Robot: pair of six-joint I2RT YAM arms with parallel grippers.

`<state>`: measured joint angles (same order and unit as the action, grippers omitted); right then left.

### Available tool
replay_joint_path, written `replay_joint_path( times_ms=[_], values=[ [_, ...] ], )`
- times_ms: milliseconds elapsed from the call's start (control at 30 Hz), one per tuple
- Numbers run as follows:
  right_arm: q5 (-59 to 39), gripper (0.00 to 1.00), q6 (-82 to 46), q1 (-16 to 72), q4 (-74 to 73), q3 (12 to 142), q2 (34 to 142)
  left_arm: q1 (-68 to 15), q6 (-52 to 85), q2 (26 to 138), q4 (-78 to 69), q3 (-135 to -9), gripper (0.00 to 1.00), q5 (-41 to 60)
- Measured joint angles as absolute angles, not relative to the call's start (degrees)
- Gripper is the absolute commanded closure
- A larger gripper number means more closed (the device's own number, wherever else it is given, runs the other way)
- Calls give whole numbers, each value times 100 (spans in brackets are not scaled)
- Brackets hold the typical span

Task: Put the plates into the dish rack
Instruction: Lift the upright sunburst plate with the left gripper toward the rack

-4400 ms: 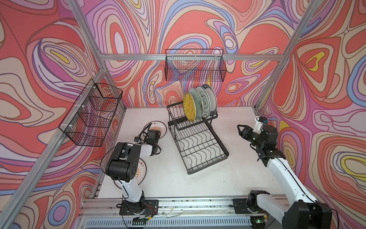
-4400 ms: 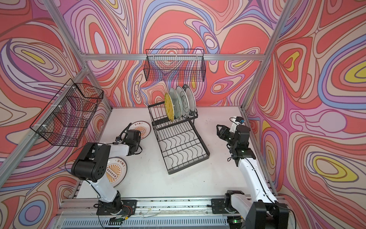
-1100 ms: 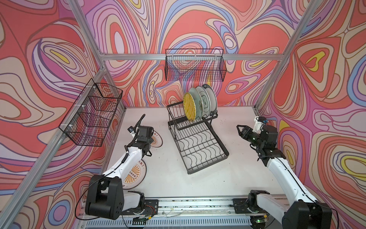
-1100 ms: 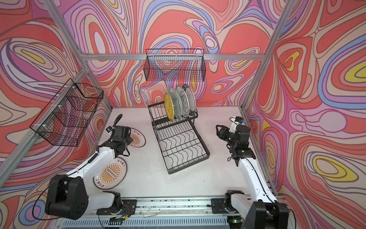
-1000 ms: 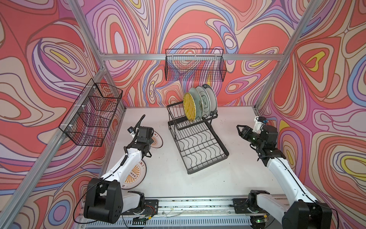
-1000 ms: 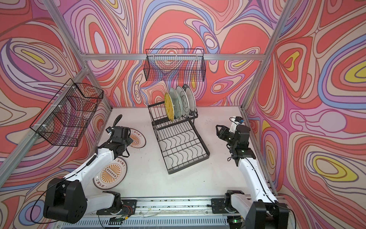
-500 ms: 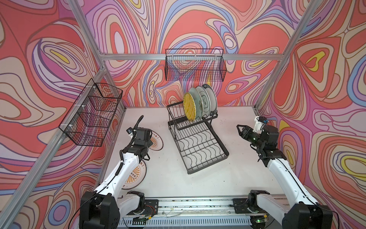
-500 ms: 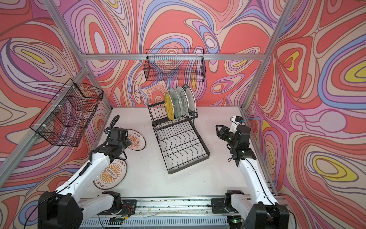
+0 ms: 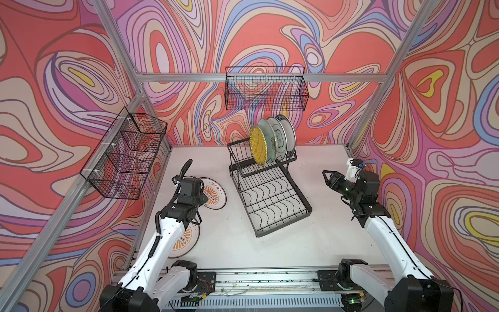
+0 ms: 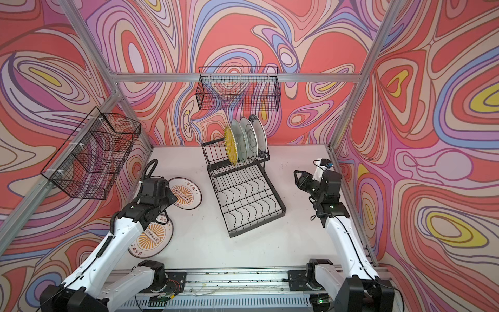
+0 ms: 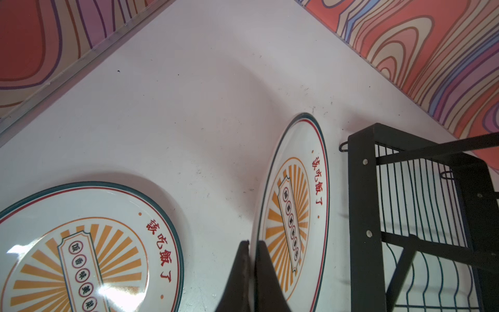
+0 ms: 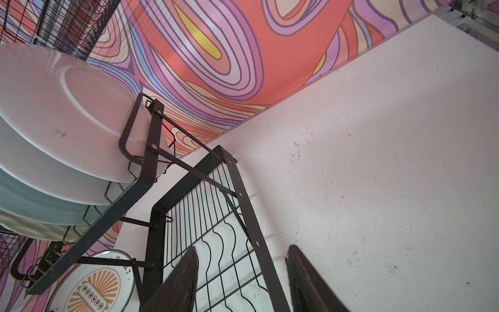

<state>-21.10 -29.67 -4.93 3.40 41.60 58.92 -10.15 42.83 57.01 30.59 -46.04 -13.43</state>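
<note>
Spanning the cell floor, the white counter (image 9: 270, 251) carries everything. Dish rack (image 9: 270, 201) sits mid-counter, angled. Its raised tier holds four plates on edge: yellow woven-look plate (image 9: 258, 146) in front, three paler plates (image 9: 280, 137) behind. Low tray is bare.

Left arm (image 9: 167, 235) is the change: a few seconds back it sits folded tight over the plates, now it stretches out long from its base. Right arm (image 9: 388, 235) has not budged.

Sunburst plate (image 11: 294, 216) is just left of the rack, not touching it, and has drifted a little toward the front since then. The wrist view shows it tipped up, far narrower than its twin, with a shadow under it. Far edge on the counter or off it: cannot tell. Second sunburst plate (image 11: 81, 256) lies flat on the counter near the held one, untouched.

Left pincer (image 11: 252, 243) stays pinched narrow on the tipped plate's rim. Right pincer (image 12: 243, 248) hangs about half spread, empty, right of the rack.

Read: plate five is gripped and starting up, four of six are racked. Likely next is carrying it to the free slots left of the yellow plate, then plate six.
</note>
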Motion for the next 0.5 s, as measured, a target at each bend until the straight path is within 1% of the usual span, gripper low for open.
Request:
replay_joint_path(
  times_ms=[333, 500],
  values=[
    [-2150, 46, -2974, -493, 342, 4160, 5892, -1015, 4239, 5151, 3203, -4560, 100, -615],
    [-2169, 46, -3009, -493, 344, 4160, 5892, -1015, 4239, 5063, 3282, -4519, 100, -185]
  ],
)
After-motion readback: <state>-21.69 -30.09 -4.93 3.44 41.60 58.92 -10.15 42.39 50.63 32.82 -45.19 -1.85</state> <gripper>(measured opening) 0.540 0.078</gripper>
